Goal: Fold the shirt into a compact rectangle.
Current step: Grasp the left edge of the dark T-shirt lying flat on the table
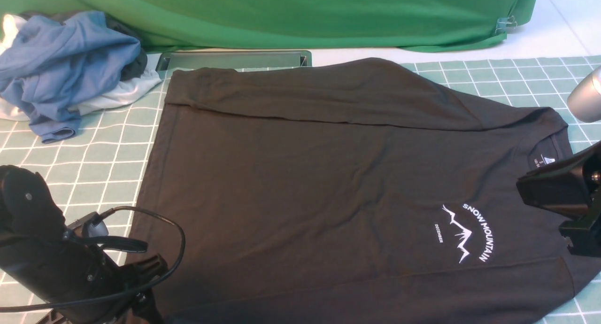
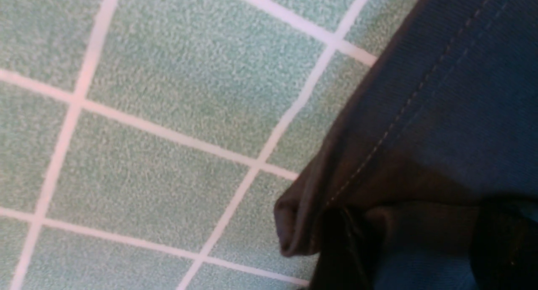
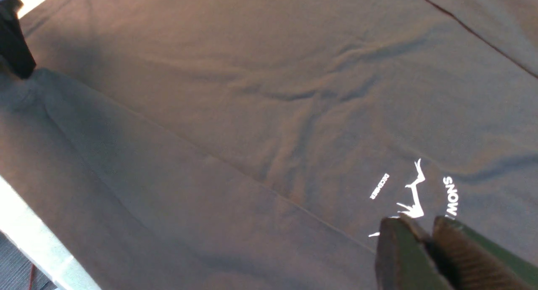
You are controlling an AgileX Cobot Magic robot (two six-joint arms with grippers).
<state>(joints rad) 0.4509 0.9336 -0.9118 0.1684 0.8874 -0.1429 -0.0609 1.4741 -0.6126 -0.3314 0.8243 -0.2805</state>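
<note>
Shirt: I see the black shirt (image 1: 328, 183) lying spread on the worktop (image 1: 94, 145). It fills most of the middle, with the neck to the right and the hem to the left.
Folds: the far long side is turned over the body as a band with a straight edge. A second straight edge runs along the near side.
Cut off: the near edge leaves the front view at the bottom. The right arm covers part of the collar, and the words on the white neck label (image 1: 544, 162) are too small for me to read.
Left end effector (image 2: 420, 256): it is low at the near left corner of the shirt. Its two dark fingers (image 2: 340, 248) stand wide apart, so it is open, and the hem corner lies between them. This part is dark and blurred.
Right end effector (image 3: 426, 248): it is over the chest, near the print (image 1: 467, 232). The fingers are nearly together with only a thin dark slit between them. Whether it is fully closed, or pinches any cloth, I cannot tell.
Print: white, a jagged mountain line under arched letters "SNOW MOUNTAIN", with a small "DECEMBER". In the right wrist view the fingers hide part of it.
Cloth: a matte, fine ribbed knit with soft shallow wrinkles and a stitching (image 2: 403, 109) line along the hem.
Worktop surface: pale green, grainy, with white grid lines.
Far left: a crumpled blue garment (image 1: 65, 61) lies over a white garment (image 1: 122, 94), just beside the far corner of the shirt.
Right edge: a grey rounded thing (image 1: 587, 96) is cut off there, and I cannot tell what it is.
</note>
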